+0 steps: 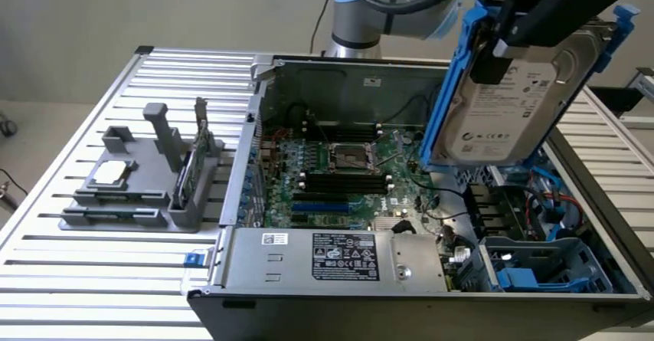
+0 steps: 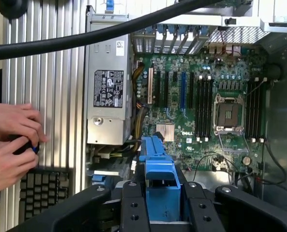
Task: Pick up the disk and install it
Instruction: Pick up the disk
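The disk (image 1: 508, 107), a silver-grey hard drive with a white label in a blue plastic carrier, hangs tilted on edge above the exterior view's right side of the open computer case (image 1: 256, 119). My gripper (image 1: 531, 27) is shut on its upper part from above. In the wrist view the carrier's blue edge (image 2: 158, 169) sits clamped between my black fingers (image 2: 133, 208), and my gripper (image 2: 160, 210) looks down on the motherboard (image 2: 201, 106) far beneath.
In the case lie the motherboard (image 1: 342, 172), a silver power supply (image 1: 338, 257) and a blue drive bay (image 1: 541, 268). A grey fixture (image 1: 143, 195) holding a small chip (image 1: 110, 172) and a green card (image 1: 194, 165) stands at the exterior view's left. A person's hands (image 2: 12, 145) rest by a keyboard (image 2: 41, 191).
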Available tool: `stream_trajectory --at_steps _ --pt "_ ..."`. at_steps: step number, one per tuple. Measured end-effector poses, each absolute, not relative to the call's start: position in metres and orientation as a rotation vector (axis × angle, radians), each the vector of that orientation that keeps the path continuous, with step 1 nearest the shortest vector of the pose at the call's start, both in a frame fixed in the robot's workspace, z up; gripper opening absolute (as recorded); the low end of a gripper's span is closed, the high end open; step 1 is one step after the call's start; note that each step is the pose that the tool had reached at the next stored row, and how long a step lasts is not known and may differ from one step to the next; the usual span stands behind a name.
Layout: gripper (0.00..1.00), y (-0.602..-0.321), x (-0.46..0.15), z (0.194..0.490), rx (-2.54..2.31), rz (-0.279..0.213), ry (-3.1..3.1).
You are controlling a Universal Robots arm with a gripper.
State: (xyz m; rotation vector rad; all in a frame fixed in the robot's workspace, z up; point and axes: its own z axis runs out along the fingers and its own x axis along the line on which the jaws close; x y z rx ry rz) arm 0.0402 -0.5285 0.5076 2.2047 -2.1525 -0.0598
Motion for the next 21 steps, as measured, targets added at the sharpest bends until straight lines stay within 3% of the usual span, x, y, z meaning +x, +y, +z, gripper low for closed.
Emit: stream_trajectory --at_steps 21 --pt "0.33 -0.575 0.093 0.503 2.205 -0.060 -2.153"
